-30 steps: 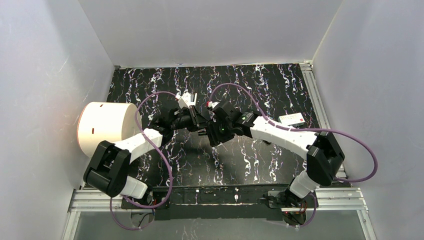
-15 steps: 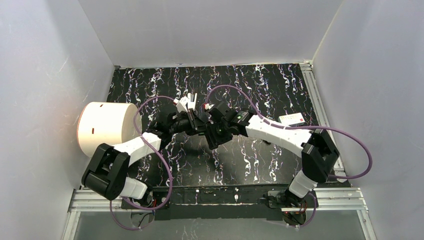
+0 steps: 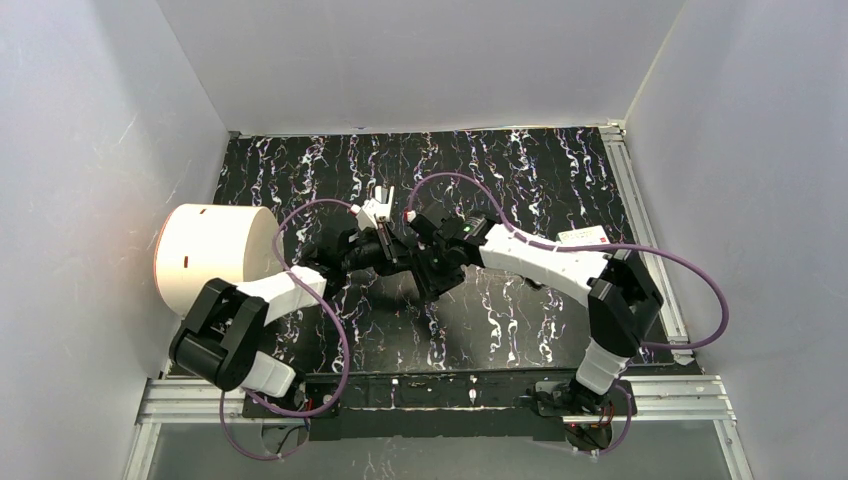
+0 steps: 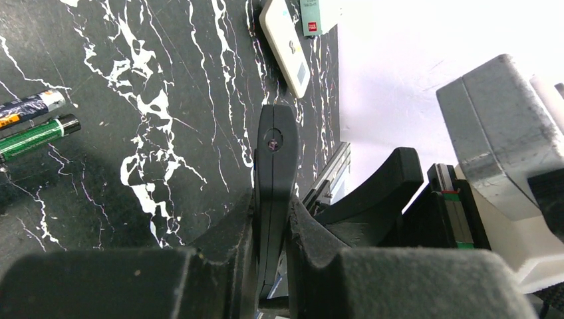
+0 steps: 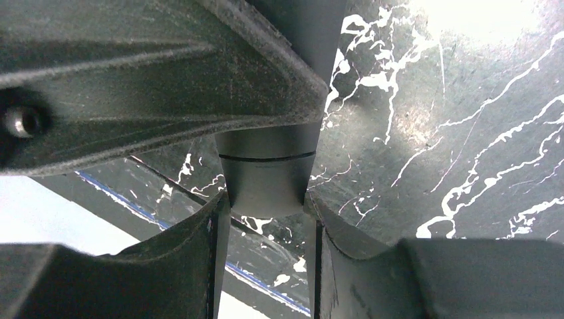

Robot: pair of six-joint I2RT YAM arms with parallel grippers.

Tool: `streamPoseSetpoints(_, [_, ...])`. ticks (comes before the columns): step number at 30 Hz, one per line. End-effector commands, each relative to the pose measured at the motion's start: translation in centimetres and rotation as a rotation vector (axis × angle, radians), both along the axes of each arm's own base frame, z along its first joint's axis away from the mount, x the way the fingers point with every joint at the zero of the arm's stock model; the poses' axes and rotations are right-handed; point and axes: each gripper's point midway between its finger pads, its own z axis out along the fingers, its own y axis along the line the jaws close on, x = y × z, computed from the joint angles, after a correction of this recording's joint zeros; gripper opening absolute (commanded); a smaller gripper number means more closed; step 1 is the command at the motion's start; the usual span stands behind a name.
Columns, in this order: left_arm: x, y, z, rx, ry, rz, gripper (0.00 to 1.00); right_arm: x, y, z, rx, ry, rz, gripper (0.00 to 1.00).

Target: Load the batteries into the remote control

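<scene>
Black remote control is pinched by left gripper and right gripper; batteries lie on the table, apparently none loaded yet

My left pincer and my right pincer meet above the middle of the black marbled desk. Both are clamped on the slim black plastic remote control between them, the right one at its end. Left of the remote in my left wrist view, well apart from it, the green cylinder battery and the dark printed cylinder battery lie side by side on the desk. Beyond the remote's tip lies a flat white plastic handset, with a small white box beside it near the desk's right edge. A white round drum stands at the left edge.
</scene>
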Motion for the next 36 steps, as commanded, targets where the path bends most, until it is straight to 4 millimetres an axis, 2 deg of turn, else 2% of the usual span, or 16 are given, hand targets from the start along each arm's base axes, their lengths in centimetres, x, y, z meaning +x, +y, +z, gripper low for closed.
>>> streamPoseSetpoints(1, [-5.1, -2.5, 2.9, -0.141, 0.073, -0.221, 0.0, 4.6, 2.3, 1.1, 0.05, -0.141, -0.095, 0.46])
streamPoseSetpoints(5, [-5.3, -2.6, 3.1, -0.151, 0.086, -0.232, 0.0, 4.6, 2.5, 0.7, 0.035, -0.127, -0.084, 0.46])
streamPoseSetpoints(8, [-5.4, -2.9, 4.1, -0.181, 0.108, -0.25, 0.0, 4.6, 2.4, 0.6, 0.027, -0.126, -0.075, 0.47])
streamPoseSetpoints(11, [-5.3, -3.3, 5.2, -0.208, 0.123, -0.274, 0.0, 3.5, 0.9, -0.7, -0.028, -0.108, -0.054, 0.44])
streamPoseSetpoints(15, [-4.9, -3.9, 5.9, -0.223, 0.131, -0.305, 0.0, 2.1, -1.1, -2.5, -0.066, -0.096, -0.048, 0.44])
streamPoseSetpoints(22, [-4.0, -4.8, 5.1, -0.25, 0.189, -0.328, 0.0, 2.5, -1.3, -1.2, -0.049, -0.127, -0.078, 0.48])
streamPoseSetpoints(30, [-3.5, -4.9, 3.4, -0.223, 0.179, -0.328, 0.0, 2.7, -2.8, -1.3, -0.129, -0.135, -0.108, 0.49])
streamPoseSetpoints(36, [-2.9, -5.0, 1.9, -0.195, 0.174, -0.303, 0.0, 2.8, -3.0, -0.8, -0.138, -0.144, -0.109, 0.51])
